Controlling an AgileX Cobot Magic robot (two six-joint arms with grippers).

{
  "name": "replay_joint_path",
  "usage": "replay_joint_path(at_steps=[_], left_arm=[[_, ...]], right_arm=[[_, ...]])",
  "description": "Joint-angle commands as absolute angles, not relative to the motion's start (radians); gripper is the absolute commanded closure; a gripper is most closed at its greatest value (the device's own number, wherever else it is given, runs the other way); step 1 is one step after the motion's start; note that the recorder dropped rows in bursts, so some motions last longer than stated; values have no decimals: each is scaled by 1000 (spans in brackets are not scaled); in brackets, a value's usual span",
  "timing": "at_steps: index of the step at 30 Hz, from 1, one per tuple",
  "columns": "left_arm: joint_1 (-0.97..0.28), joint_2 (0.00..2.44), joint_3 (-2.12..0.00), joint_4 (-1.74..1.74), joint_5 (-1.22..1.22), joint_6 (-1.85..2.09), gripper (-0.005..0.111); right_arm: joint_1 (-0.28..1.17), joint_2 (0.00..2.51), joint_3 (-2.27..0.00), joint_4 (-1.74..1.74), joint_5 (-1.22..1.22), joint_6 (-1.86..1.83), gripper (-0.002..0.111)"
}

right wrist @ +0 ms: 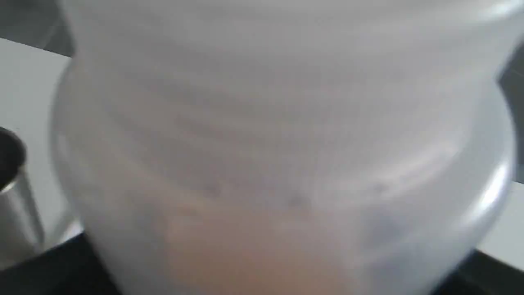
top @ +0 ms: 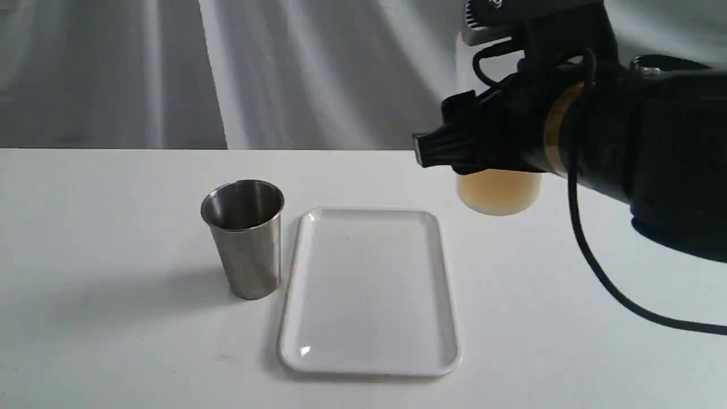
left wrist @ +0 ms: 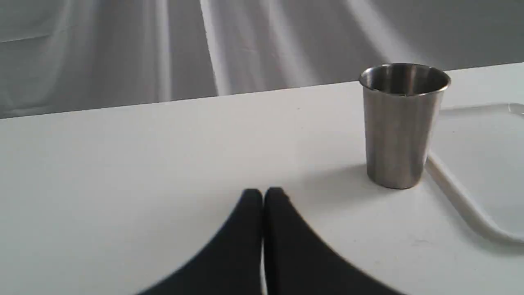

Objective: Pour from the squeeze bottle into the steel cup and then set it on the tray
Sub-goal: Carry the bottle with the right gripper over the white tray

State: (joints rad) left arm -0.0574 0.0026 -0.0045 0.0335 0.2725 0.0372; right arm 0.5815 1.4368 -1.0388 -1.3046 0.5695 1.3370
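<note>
The squeeze bottle [top: 498, 193] is held upright in the air to the right of the tray's far right corner. Only its lower part with amber liquid shows below my right gripper [top: 454, 153], which is closed around its middle. Its base is clear of the table. In the right wrist view the translucent bottle [right wrist: 270, 143] fills the picture, with dark fingers [right wrist: 41, 270] at either side. The steel cup [top: 244, 238] is upright and left of the white tray [top: 369, 284], close to its rim. My left gripper [left wrist: 263, 194] is shut and empty, well above the table some way from the cup [left wrist: 403, 127].
The tray [left wrist: 483, 164] holds nothing. A black cable [top: 602, 272] hangs from the right arm over the table's right side. A grey cloth backdrop [top: 227, 68] hangs behind the table's far edge.
</note>
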Motion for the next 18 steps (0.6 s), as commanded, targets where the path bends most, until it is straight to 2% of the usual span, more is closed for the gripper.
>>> replay_joint_path(at_steps=[1, 9, 18], left_arm=[[-63, 0, 0, 33, 266, 35, 107], [-63, 0, 0, 33, 266, 35, 107], [-63, 0, 0, 33, 266, 33, 107]], right_arm=[[557, 1424, -1041, -1320, 466, 1343, 92], [474, 1446, -1041, -1067, 431, 1094, 92], [414, 1495, -1031, -648, 139, 611, 92]])
